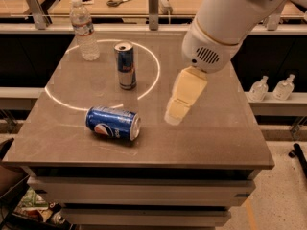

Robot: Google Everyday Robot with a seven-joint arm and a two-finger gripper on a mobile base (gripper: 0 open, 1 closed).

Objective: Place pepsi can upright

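The pepsi can (112, 123), blue with the round red-white-blue logo, lies on its side near the front left of the grey table (216, 138), its silver end facing right. My gripper (174, 117) hangs from the white arm (225, 28) above the table's middle. It points down and left, a short way to the right of the can, and does not touch it.
A slim blue-and-silver energy drink can (125, 65) stands upright behind the pepsi can inside a bright ring of light. A clear water bottle (84, 30) stands at the back left corner. Two small pump bottles (271, 87) sit on a ledge to the right. Scissors (117, 2) lie on the far bench.
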